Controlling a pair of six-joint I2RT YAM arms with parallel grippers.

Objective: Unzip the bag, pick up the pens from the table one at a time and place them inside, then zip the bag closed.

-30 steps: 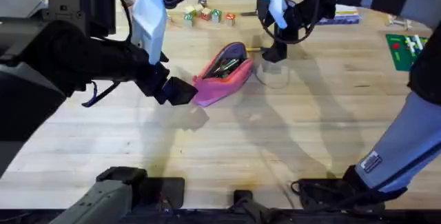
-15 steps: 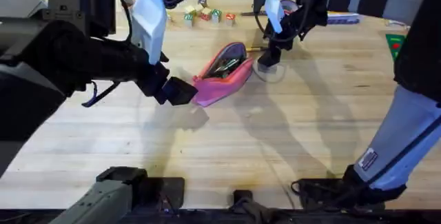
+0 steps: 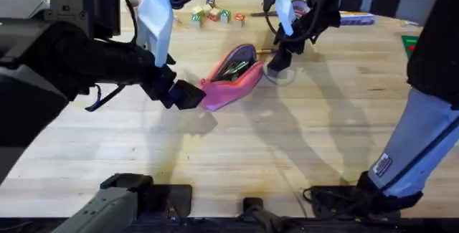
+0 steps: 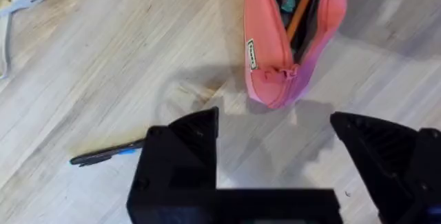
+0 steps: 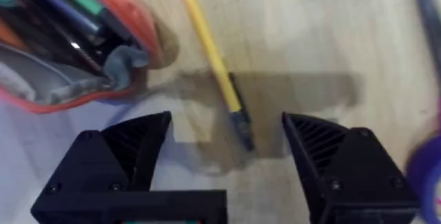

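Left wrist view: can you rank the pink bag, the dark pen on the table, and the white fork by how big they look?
1. Bag, clearly largest.
2. Dark pen and fork: too close to rank; the fork is cut off by the picture's edge, and the gripper's left finger hides one end of the pen.

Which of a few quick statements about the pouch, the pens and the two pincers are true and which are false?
1. The pink pouch is zipped shut. False: its top is open, with pens showing inside.
2. A yellow pen lies on the table between the right pincer's open fingers. True.
3. The right pincer is holding the yellow pen. False: it hovers over it, fingers apart.
4. The left pincer is open, at the pouch's closed end. True.
5. A dark pen lies on the table beside the left pincer. True.
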